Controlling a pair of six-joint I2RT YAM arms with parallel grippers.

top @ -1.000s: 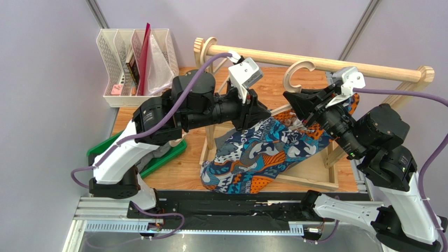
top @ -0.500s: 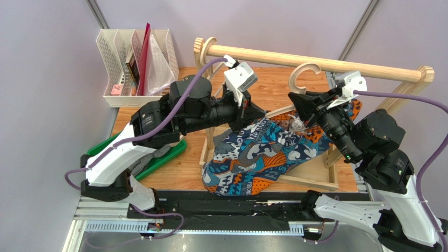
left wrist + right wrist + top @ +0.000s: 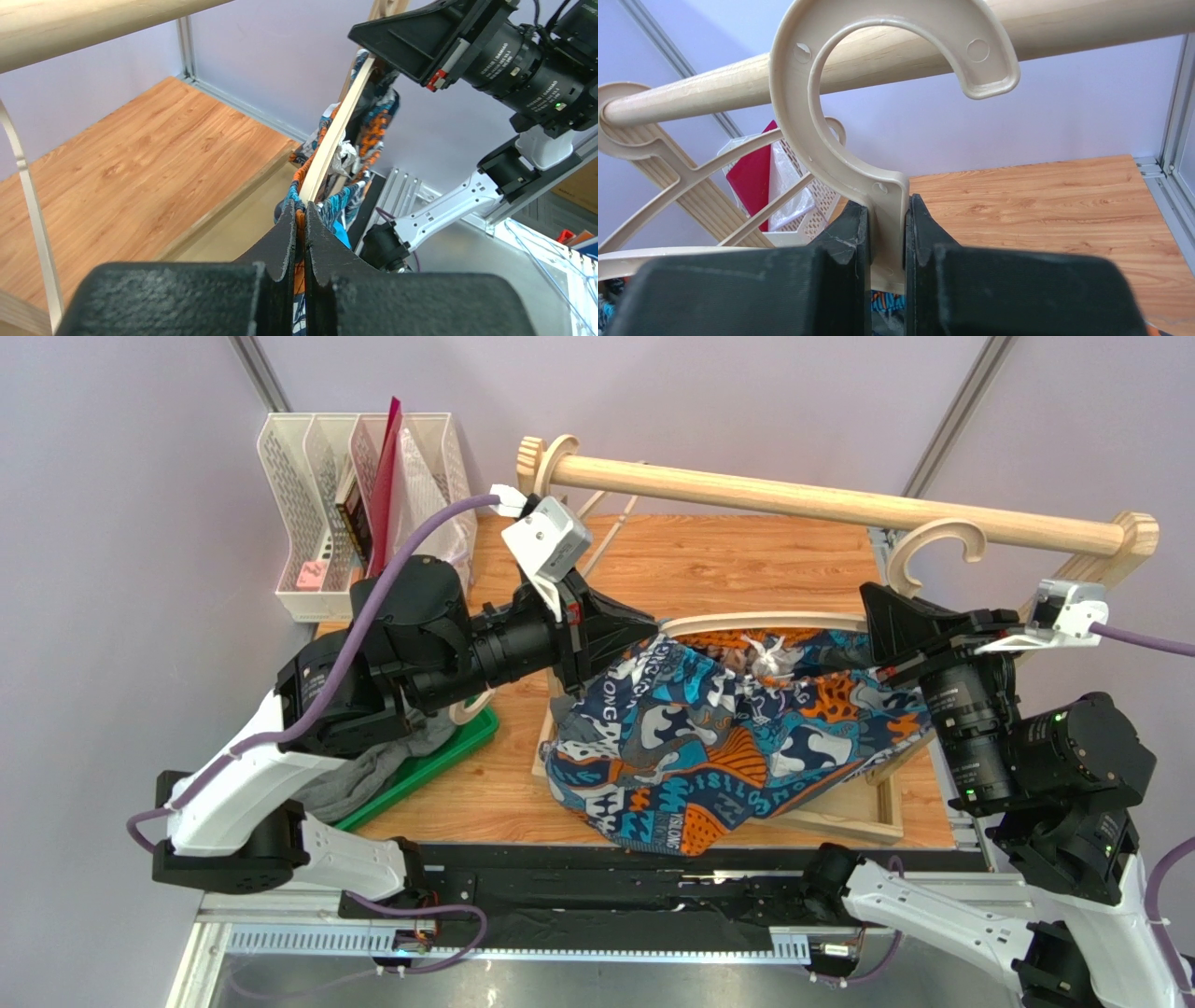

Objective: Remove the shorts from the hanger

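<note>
Top view. The table (image 3: 744, 567) carries a wooden rail (image 3: 786, 493) across its 12 o'clock side. At the centre hang the patterned shorts (image 3: 716, 742), draped over the hanger (image 3: 933, 539) and sagging toward 6 o'clock, with the lower folds appearing to rest on the rack's base frame. The grey shorts (image 3: 351, 784) lie at 8 o'clock in a green tray (image 3: 456, 745), off any hanger.

Your right gripper (image 3: 884, 616), at 3 o'clock of the patterned shorts, is clamped on the hanger's neck just below the hook; the right wrist view shows both fingers pressed against the neck. The hook appears to be off the rail, though near it.

Your left gripper (image 3: 624, 630), at 9 o'clock of the patterned shorts, is pinched tight on the cloth at the hanger's far end. The left wrist view shows orange fabric caught between its fingers.

Step in hand, as judged: stripping the patterned shorts off the hanger, the two arms holding opposite ends.

The next move calls for drawing the cloth toward 9 o'clock while you hold the hanger steady. Expect the waistband to snag on the hanger's end.
</note>
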